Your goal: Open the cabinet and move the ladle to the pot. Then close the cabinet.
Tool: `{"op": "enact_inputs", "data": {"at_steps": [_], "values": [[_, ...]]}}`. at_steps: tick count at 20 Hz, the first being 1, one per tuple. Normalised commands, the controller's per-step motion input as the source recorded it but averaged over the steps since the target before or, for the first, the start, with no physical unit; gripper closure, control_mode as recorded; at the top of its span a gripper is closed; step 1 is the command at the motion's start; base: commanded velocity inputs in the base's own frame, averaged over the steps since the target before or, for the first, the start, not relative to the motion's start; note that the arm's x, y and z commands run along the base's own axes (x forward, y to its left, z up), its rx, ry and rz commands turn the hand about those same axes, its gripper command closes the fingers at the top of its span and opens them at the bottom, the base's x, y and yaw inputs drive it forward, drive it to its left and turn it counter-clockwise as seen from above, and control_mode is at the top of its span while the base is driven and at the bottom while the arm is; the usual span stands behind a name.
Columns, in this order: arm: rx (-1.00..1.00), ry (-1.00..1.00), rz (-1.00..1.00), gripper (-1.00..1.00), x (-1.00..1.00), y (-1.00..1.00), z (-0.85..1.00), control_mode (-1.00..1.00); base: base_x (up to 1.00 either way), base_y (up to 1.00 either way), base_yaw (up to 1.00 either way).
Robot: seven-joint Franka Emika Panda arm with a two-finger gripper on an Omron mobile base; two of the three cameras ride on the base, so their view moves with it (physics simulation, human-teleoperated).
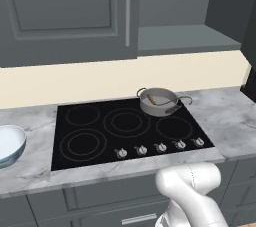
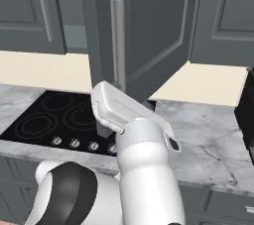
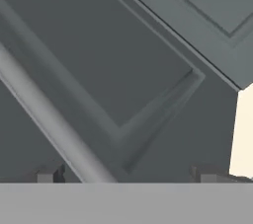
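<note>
Across the lower half of the left base view we see a grey-veined marble counter (image 1: 30, 166) with a black cooktop (image 1: 125, 131) set into it, a row of small knobs along its near edge, and a cream backsplash (image 1: 65, 83) behind. The pot (image 1: 159, 102) sits on the cooktop's far right corner, right of centre in that frame, and the ladle (image 1: 151, 100) lies inside it, its brown wooden end down below the rim. A pale blue-white bowl (image 1: 10, 143) rests on the counter at the left edge. The cabinet (image 1: 65, 16) fills the upper left, its left door shut with the silver bar handle upright; to the right its interior stands open and we see a bare shelf (image 1: 187, 38). The right base view gives what the left one lacks: the swung-out right door (image 2: 149, 35) at the centre top, with its handle (image 2: 118, 45) facing us and the white arm reaching up beneath it. In the hand view the gripper (image 3: 128, 174) has its jaws spread wide, the door's handle (image 3: 54, 124) running diagonally between the fingertips (image 3: 47, 174); we cannot tell whether either tip touches it.
</note>
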Motion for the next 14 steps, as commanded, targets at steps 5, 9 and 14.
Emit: {"op": "enact_inputs", "data": {"at_steps": [5,9,14], "values": [[0.11,0.0,0.13,-1.0,0.3,0.0,-0.05,-1.0,0.0,0.0,0.0],[0.08,0.0,0.13,-1.0,0.34,0.0,-0.01,-1.0,0.0,0.0,0.0],[0.05,0.0,0.12,-1.0,0.39,0.13,-0.01,-1.0,0.0,0.0,0.0]]}}
